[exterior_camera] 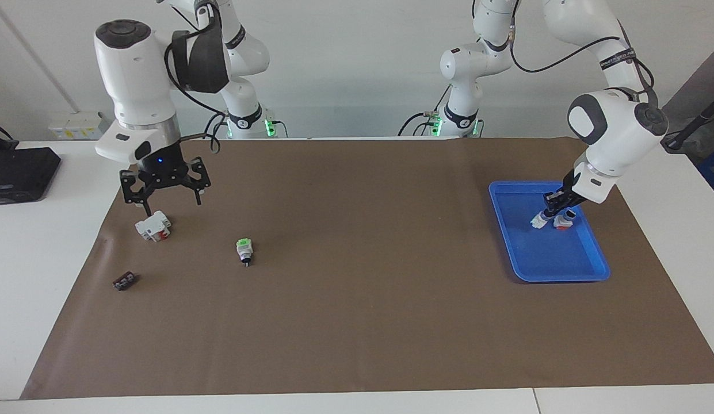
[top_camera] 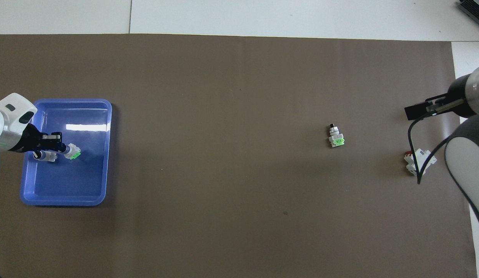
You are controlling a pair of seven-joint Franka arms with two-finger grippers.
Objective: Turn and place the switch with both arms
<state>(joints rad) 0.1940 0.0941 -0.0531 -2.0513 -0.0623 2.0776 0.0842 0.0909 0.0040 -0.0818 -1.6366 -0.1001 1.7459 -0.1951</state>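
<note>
Left pincer (exterior_camera: 551,210) clamping switch (exterior_camera: 539,221), seemingly over tray (exterior_camera: 564,270).

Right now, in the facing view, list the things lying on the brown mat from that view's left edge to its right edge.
Small black block → white block with a red part → green-ended white switch with a dark knob → blue plastic tray.

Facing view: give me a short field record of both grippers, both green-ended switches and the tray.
left gripper: shut on a green-ended white switch, over the blue plastic tray
right gripper: open, empty, above the white block with a red part
second green-ended switch: on the brown mat, untouched
tray contents: red-ended small switch beside the held one
</note>
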